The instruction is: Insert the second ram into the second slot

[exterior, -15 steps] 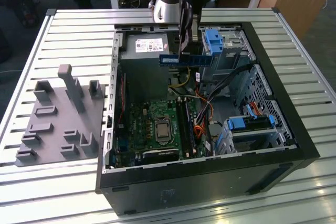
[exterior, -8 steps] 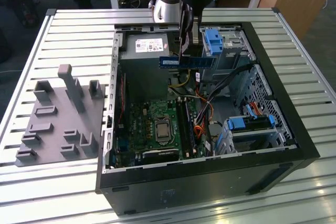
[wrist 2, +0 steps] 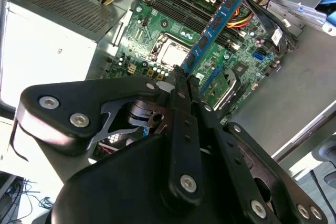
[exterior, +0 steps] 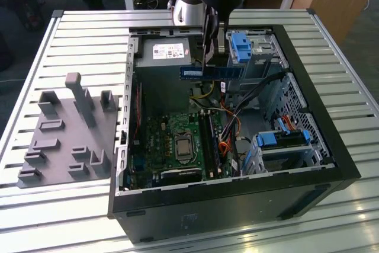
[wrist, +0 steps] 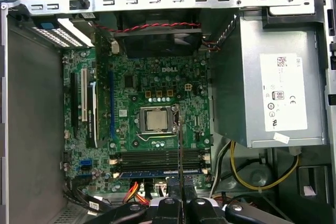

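Tool (wrist 2: 181, 75) right up close, black links folded in, clamped narrow on the blue ram stick (wrist 2: 215, 22), which juts out over the green board (wrist 2: 142, 35). In the exterior view the stick hangs level in the air inside the open case (exterior: 237, 205), at about 12 o'clock from the memory slots (exterior: 209, 140) and well clear above them. Not in yet! Looking down in the first wrist view, another blue stick (wrist: 157, 172) sits seated in the slot bank, with dark empty slots just beside it. The held stick looks turned crosswise to those slots. By my reckoning pickup and carry are done, while lining up and pressing home remain undone.
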You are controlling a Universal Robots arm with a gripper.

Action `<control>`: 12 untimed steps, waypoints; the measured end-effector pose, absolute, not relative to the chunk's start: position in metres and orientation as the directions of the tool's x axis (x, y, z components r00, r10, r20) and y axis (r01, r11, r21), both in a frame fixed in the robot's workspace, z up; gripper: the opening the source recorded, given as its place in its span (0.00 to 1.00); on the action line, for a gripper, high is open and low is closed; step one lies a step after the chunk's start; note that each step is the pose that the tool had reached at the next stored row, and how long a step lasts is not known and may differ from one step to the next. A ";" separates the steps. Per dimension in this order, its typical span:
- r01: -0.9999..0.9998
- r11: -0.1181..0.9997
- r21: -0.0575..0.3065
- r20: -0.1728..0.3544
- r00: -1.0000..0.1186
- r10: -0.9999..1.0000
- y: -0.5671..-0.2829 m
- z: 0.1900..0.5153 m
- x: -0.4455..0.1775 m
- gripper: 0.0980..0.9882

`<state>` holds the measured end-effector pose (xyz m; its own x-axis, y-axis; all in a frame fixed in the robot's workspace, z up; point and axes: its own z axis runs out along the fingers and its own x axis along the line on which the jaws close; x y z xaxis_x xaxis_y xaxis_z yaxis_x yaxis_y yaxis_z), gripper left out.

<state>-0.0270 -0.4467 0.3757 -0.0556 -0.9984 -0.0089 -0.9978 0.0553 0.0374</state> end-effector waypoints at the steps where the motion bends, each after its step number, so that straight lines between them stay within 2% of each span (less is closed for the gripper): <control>1: -0.998 0.055 0.037 -0.009 -0.056 -0.998 -0.448 0.376 -0.027 0.04; 12: -0.998 0.055 0.037 -0.008 -0.056 -0.998 -0.456 0.376 -0.027 0.04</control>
<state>-0.0270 -0.4558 0.3756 -0.0557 -0.9984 -0.0078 -0.9978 0.0554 0.0372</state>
